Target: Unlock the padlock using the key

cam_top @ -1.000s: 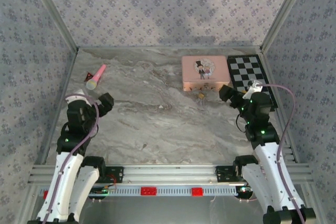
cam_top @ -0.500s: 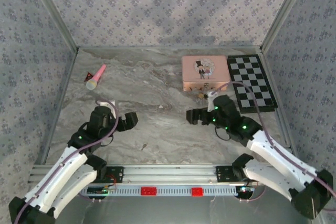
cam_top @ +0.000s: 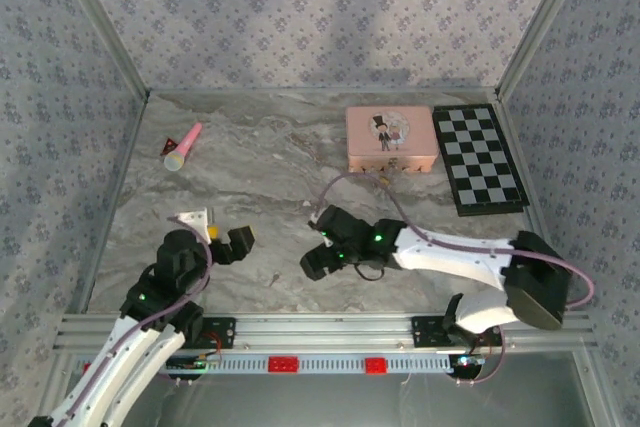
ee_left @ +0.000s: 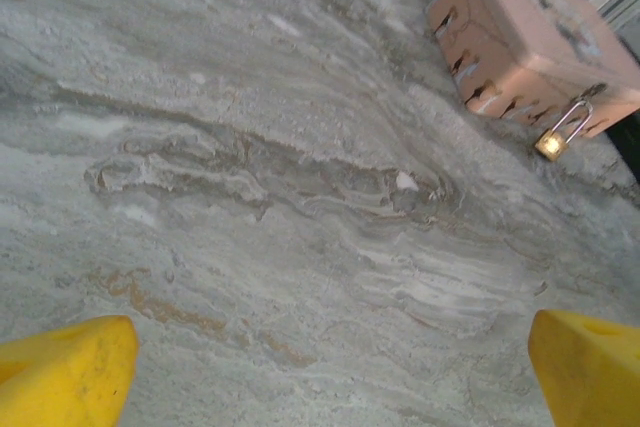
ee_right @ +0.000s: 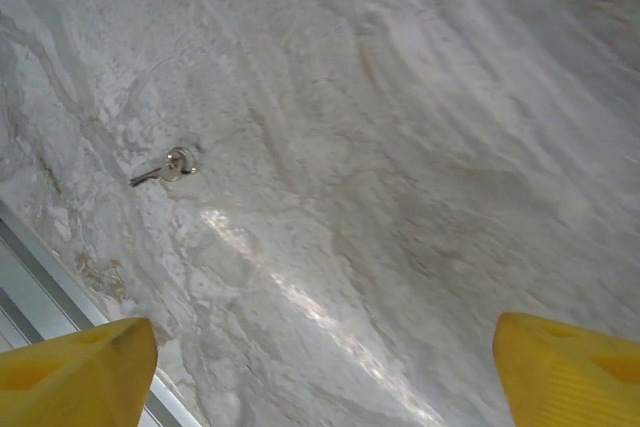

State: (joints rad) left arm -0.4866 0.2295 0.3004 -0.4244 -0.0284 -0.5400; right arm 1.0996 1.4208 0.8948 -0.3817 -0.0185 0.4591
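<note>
Padlock (ee_left: 550, 144): brass body with a thin silver shackle, lying on the table (cam_top: 270, 172) right at the front face of the tin (cam_top: 390, 139). The shackle angles up toward that face. Whether it touches the tin cannot be told. In the top view the padlock (cam_top: 383, 180) sits just in front of the tin's near edge.

Key (ee_right: 167, 166): small and silvery, flat on the marble with its round head to the right and its blade to the left. In the top view the key (cam_top: 272, 279) is well apart from the tin, nearer the arms and to the tin's left, close to the front rail (cam_top: 320, 327).

Right gripper (cam_top: 318, 242): well in front of the tin and to its left, just right of the key. Its fingers are spread wide and hold nothing. In its wrist view the yellow fingertips (ee_right: 75, 367) sit at opposite lower corners.

Left gripper (cam_top: 222, 232): farther left of the tin than the key, over bare marble. Its fingers (ee_left: 65, 372) are also wide apart and empty.

Tin (ee_left: 530, 47): pink, rectangular, with a cartoon couple on the lid, toward the back of the table.

Chessboard (cam_top: 478, 157): just beside the tin's right side.

Microphone (cam_top: 183, 146): pink and cream, well to the tin's left.
</note>
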